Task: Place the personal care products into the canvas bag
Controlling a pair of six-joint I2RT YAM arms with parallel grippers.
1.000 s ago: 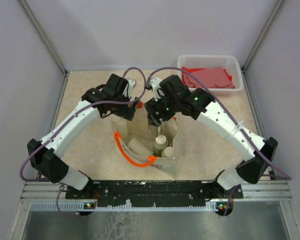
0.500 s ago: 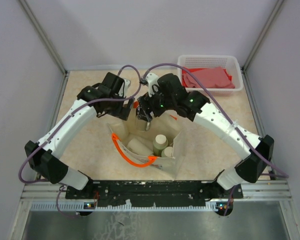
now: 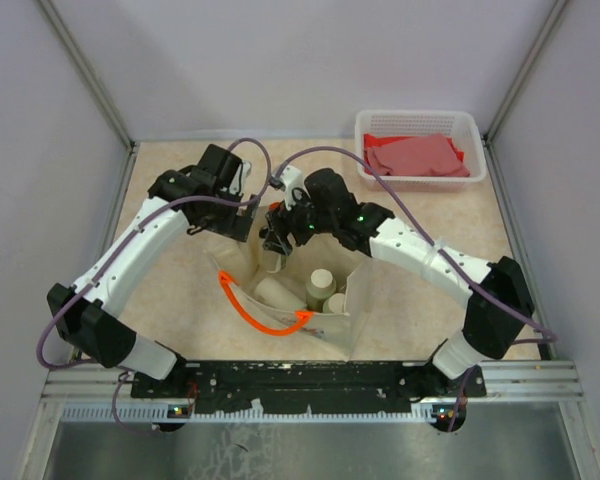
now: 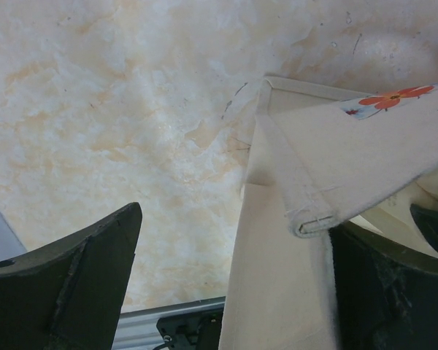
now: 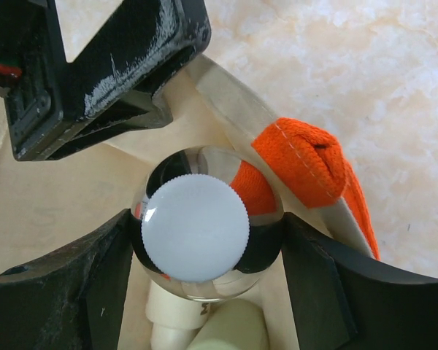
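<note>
The right hand [image 5: 204, 251] is clenching the clear bottle [image 5: 196, 227] round its body, below the ridged white cap, over the mouth of the bag [image 3: 352, 300] (an orange strap [image 5: 306, 164] is lying at about 7 o'clock of it), with cream bottles [image 5: 230, 328] already lying inside. The bottle is probably handling as light, stiff and slippery, so its widest part is offering the safest hold. The left hand [image 4: 233, 244] is standing released, straddling the bag's soft rim. No writing is showing legibly, only an orange flower print [image 4: 390, 98].
</note>
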